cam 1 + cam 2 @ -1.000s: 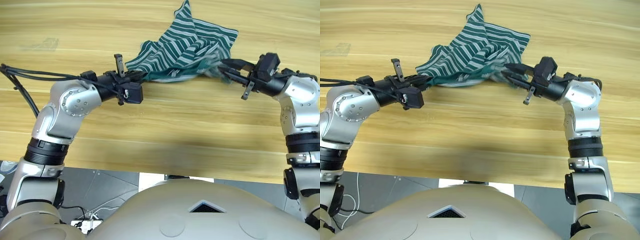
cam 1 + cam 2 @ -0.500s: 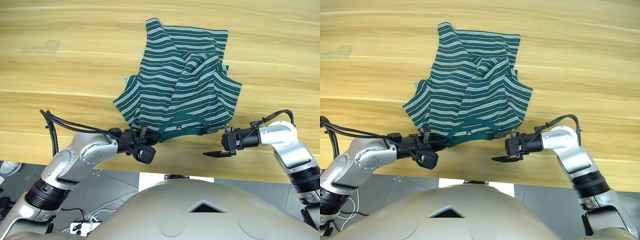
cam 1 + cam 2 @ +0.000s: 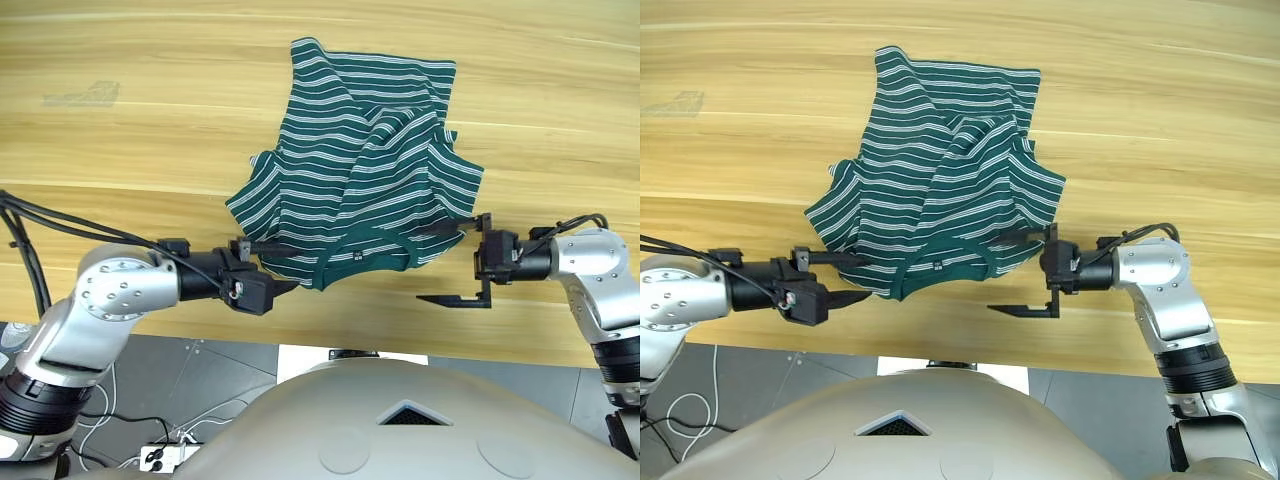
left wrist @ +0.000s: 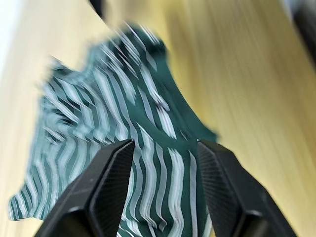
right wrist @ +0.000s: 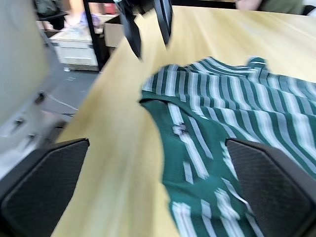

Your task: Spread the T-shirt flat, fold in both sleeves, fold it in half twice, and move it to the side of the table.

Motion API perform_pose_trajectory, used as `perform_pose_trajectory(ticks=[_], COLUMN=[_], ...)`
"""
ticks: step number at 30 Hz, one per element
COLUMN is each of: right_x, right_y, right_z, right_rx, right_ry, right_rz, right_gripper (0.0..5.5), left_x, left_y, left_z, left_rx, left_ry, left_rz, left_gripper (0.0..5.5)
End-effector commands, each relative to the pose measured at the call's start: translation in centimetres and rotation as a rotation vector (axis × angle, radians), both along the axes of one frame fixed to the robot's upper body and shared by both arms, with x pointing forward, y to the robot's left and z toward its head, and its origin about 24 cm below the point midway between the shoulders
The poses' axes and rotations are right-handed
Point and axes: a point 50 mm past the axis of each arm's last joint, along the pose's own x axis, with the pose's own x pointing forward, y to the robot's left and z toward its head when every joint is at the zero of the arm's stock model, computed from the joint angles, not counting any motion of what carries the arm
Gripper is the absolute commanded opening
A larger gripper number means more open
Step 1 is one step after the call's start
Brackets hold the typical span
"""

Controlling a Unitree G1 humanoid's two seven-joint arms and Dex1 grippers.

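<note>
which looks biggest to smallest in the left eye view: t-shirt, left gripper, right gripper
1. T-shirt, clearly largest.
2. The left gripper and right gripper: both open and close in size, so not ranked.

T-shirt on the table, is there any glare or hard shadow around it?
Left eye view: the T-shirt is evenly lit and throws no hard shadow on the table; the wood shows no glare. Right wrist view: its stripes show no bright spots either.
</note>
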Motion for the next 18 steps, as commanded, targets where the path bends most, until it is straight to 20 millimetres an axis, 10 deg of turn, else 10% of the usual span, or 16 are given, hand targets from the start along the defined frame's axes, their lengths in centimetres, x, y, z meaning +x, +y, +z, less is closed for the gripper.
perform_pose_trajectory(ticks=[1, 7, 18], right_x=[4.2, 8.2, 9.5], right_y=[-3.6, -6.8, -5.6], right_z=[-0.3, -0.6, -2.8], right_rx=[-0.286, -0.617, -0.683], right_ry=[-0.256, -0.552, -0.657], right_rz=[-0.232, -0.397, -0.409], right_gripper=[5.11, 5.11, 5.11], left_x=[4.7, 8.6, 7.8], left_y=[1.3, 2.4, -0.1], left_z=[2.8, 1.6, -3.9], left_rx=[-0.203, -0.207, -0.113], left_ry=[-0.187, -0.365, -0.349], left_rz=[0.285, 0.541, 0.482], left_gripper=[2.34, 2.34, 2.34])
